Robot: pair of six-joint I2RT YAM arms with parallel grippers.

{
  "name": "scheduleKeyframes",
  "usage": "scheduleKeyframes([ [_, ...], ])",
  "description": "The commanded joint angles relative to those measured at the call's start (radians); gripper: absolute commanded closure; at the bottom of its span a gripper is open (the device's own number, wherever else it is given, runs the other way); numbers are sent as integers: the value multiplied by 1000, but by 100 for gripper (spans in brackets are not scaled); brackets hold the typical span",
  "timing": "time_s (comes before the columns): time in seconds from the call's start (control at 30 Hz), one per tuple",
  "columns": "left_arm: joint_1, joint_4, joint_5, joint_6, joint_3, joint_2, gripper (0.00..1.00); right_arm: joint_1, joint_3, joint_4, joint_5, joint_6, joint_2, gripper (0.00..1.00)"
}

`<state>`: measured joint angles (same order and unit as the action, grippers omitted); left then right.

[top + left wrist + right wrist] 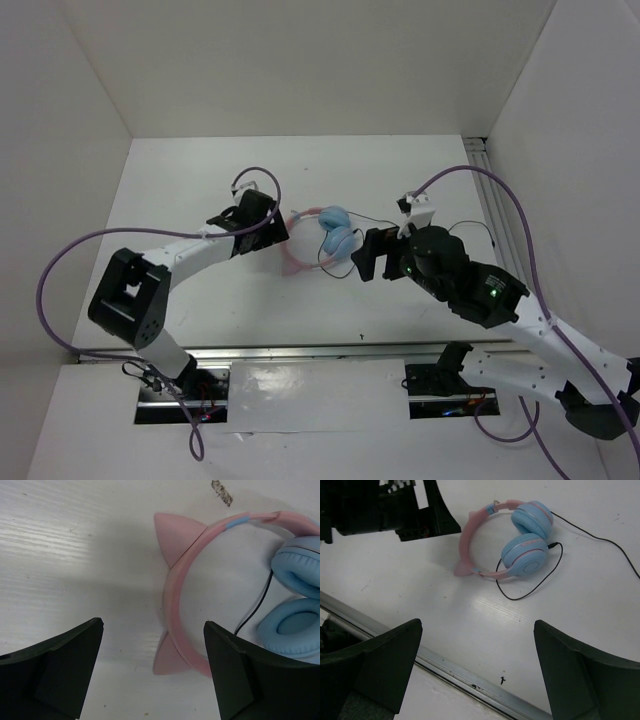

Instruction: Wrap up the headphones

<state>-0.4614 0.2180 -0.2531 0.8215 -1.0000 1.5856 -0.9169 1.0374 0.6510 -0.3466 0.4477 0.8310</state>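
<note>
The headphones (330, 236) lie flat in the middle of the table, with a pink cat-eared headband (172, 592), two light blue ear cups (526, 554) side by side, and a thin black cord (530, 593) looping off to the right. My left gripper (276, 232) is open just left of the headband. In the left wrist view it (153, 625) straddles the lower cat ear without touching it. My right gripper (364, 258) is open and empty, right of the ear cups and above the table. In the right wrist view it (478, 626) hangs over bare table near the front edge.
A metal rail (330, 350) runs along the table's near edge and shows in the right wrist view (460, 672). Another rail (490, 190) runs along the right side. White walls enclose the left, back and right. Thick purple cables (60, 270) arc over both arms.
</note>
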Motion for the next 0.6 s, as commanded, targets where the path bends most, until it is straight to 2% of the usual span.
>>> scheduleKeyframes([
  [0.0,16,-75,66,-28,-51,53,6,-7,-2,-54,29,-15,-24,0],
  [0.2,7,-48,51,-29,-95,132,8,-7,19,-54,29,-15,-24,0],
  [0.33,7,17,6,4,-84,143,18,-7,19,-54,20,-15,-42,0],
  [0.57,-37,110,-69,13,-146,258,20,-7,29,-45,9,-6,-90,0],
])
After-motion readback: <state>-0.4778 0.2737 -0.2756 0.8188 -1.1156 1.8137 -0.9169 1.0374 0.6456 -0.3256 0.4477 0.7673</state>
